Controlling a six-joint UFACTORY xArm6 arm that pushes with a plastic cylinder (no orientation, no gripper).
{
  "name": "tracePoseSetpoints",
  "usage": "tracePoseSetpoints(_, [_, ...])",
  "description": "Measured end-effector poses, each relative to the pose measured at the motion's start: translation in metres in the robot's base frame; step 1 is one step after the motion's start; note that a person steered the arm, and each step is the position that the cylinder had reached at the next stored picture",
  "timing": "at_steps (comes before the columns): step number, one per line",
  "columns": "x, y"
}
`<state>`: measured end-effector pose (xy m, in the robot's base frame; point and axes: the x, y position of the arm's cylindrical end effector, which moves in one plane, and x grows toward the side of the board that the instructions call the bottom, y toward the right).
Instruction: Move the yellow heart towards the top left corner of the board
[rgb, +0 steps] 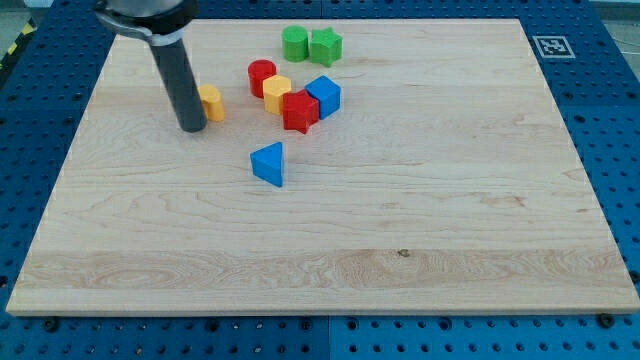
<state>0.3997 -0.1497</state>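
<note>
- A straight dark grey rod (179, 82), round in section, with a smooth matte surface.
- A wider black rounded collar (146, 14) caps it at the view's top.
- My tip (192, 129) ends blunt and flat.

Single camera, raised, at board's near long edge, looking down obliquely across whole wooden board (400, 250); blue perforated table (615, 120) visible around; medium distance.

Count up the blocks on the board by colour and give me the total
Yellow: 2, the yellow heart by my tip and a yellow block
Red: 2
Green: 2
Blue: 2
Total: 8
</note>
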Motion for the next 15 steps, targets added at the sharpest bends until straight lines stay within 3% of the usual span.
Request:
tracePoseSetpoints(4, [0.023, 0.02])
tracePoseSetpoints(6, [-0.018, 0.021])
tracePoseSetpoints(13, [-0.033, -0.007])
tracePoseSetpoints(15, [-0.071, -0.028])
